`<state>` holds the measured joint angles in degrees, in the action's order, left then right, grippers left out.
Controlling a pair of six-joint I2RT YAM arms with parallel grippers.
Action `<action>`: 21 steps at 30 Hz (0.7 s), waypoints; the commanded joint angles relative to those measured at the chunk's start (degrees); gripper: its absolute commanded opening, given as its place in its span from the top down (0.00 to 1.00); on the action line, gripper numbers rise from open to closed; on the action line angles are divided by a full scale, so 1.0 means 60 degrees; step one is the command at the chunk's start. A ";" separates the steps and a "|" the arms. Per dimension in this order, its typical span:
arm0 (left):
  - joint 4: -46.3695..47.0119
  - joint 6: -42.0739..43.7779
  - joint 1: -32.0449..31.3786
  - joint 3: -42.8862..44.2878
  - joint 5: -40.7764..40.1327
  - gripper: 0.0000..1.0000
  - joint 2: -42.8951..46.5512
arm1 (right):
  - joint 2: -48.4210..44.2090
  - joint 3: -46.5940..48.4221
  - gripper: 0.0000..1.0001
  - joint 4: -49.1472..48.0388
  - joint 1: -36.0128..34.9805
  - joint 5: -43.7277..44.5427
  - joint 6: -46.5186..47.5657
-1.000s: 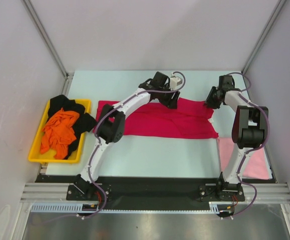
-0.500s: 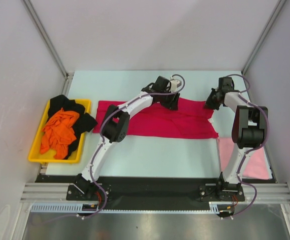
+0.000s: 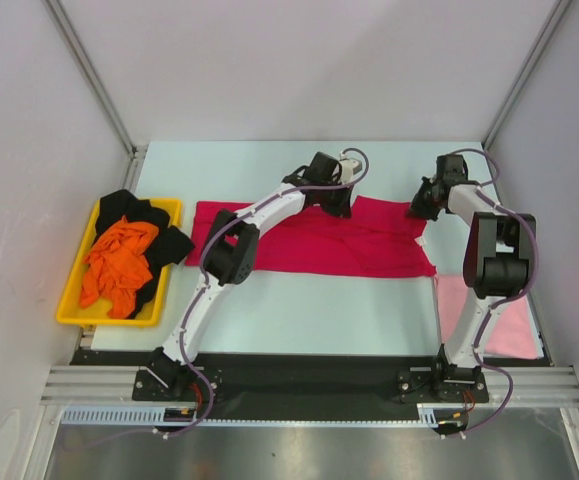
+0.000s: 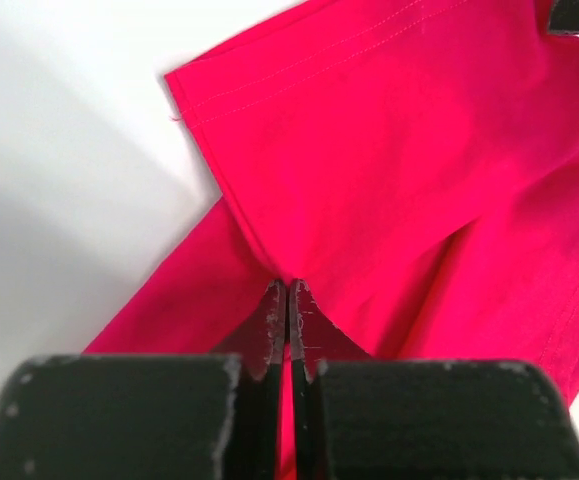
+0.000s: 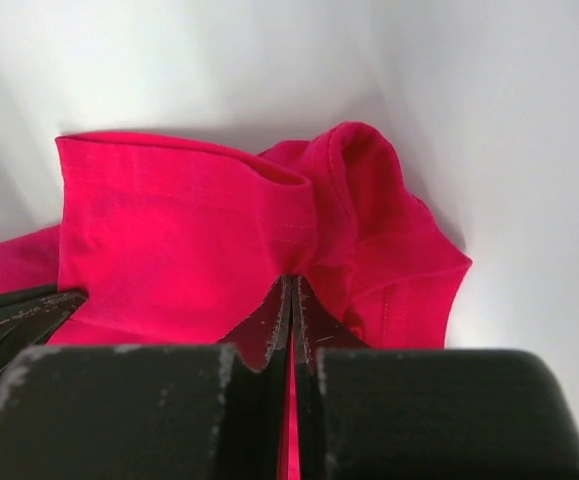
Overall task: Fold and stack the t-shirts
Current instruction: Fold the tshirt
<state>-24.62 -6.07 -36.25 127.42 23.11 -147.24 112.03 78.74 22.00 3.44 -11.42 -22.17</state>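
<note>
Nearest you, at about 4 o'clock on the table (image 3: 319,300), the pale pink t-shirt (image 3: 504,325) lies flat just beside the right arm's base. At 9 o'clock the yellow tray (image 3: 67,305) holds the orange t-shirt (image 3: 119,262) crumpled on top of the black t-shirt (image 3: 139,212), which spills over the tray's right rim.

Across the middle, the crimson t-shirt (image 3: 309,248) is spread in a long band, its far edge rumpled. Treat it as light, limp cloth. It will sag between two holds, drag on the table rather than slide cleanly, and slip out of a shallow pinch. Take it at a hem or sleeve seam, where the doubled layers give the fingers something to bite.

That is roughly where you are now. The left gripper (image 4: 287,292), at 12 o'clock on the far edge, has its jaws pressed together on a fold of crimson cloth below the stitched sleeve hem. The right gripper (image 5: 291,292), toward 1 o'clock, is likewise clamped on bunched crimson fabric near a hem. How many layers each pinch catches cannot be made out.

The tabletop is pale, smooth and matte. Beyond it, plain pale walls (image 3: 299,70) close in on three sides, so keep lifts low and inward.
</note>
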 commanded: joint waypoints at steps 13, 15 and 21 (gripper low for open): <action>0.0222 0.0381 -0.0081 -0.0523 0.0761 1.00 0.1644 | -0.1576 -0.0715 1.00 0.0156 -0.0076 -0.0059 0.0327; 0.0149 0.0352 -0.0067 -0.0523 0.1111 1.00 0.1775 | -0.1853 -0.0847 1.00 0.0186 -0.0076 -0.0118 0.0312; -0.0042 0.0804 -0.0067 -0.1752 0.1333 0.99 0.2230 | -0.2411 -0.1550 1.00 0.0464 -0.0076 -0.0396 0.0180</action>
<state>-24.53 -3.97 -36.25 120.36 28.03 -138.72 101.47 71.05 23.70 3.22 -12.03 -20.93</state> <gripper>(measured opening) 0.011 0.010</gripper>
